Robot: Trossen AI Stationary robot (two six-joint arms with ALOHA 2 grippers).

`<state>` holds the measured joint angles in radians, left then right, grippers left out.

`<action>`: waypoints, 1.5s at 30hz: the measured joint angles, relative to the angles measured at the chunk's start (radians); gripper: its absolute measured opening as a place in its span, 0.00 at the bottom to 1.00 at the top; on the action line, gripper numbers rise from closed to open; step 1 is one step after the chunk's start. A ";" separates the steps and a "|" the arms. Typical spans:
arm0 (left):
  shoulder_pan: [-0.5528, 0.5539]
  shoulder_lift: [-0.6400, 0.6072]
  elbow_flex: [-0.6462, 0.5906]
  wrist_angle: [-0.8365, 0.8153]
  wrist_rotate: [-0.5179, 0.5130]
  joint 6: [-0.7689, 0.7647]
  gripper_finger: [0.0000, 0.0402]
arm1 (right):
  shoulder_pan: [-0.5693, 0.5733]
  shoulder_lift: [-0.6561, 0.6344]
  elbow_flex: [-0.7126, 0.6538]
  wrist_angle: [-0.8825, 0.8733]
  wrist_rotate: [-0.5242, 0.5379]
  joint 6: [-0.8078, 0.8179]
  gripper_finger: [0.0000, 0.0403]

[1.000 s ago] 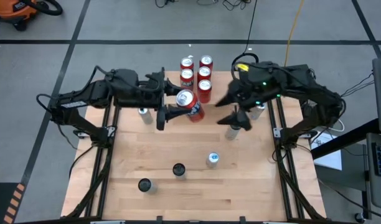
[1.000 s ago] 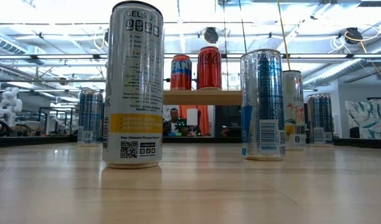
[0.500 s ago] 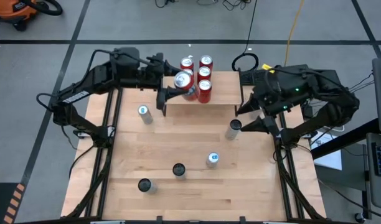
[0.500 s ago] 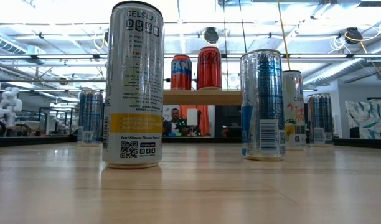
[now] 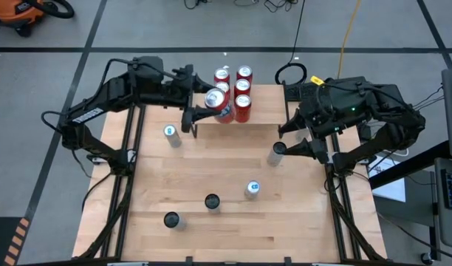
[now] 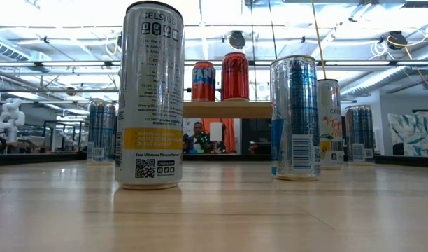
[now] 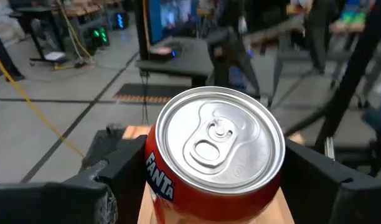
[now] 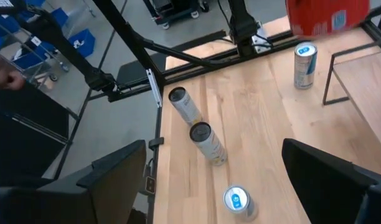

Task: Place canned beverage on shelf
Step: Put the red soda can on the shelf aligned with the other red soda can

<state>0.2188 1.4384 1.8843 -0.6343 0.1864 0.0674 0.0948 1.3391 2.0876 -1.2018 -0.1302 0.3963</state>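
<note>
While left claw (image 5: 199,118) grips Fanta can (image 5: 218,102) at shelf (image 5: 266,100) edge | right claw (image 5: 300,140) wide, beside table's edge

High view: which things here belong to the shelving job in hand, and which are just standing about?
In the job:
- Fanta can, held in the left claw at the shelf's near edge
- shelf
- red cans already on the shelf

Standing about:
- slim cans on the table
- right claw, open, empty, near the table's right edge beside a slim can
</note>
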 joint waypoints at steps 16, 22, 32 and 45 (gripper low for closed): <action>0.258 0.002 -0.253 0.021 0.283 0.228 0.71 | -0.001 0.001 0.000 0.009 0.035 0.127 0.87; 0.310 0.003 -0.420 0.169 0.339 0.234 0.71 | -0.001 0.001 -0.001 0.027 0.096 0.172 0.87; 0.314 0.002 -0.519 0.199 0.326 0.257 0.71 | -0.001 0.017 -0.001 0.054 0.160 0.168 0.87; 0.327 0.015 -0.604 0.285 0.275 0.255 0.71 | -0.002 0.045 -0.001 0.064 0.160 0.150 0.87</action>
<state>0.5456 1.4535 1.2806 -0.3497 0.4615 0.3225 0.0933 1.3838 2.0869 -1.1380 0.0296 0.5466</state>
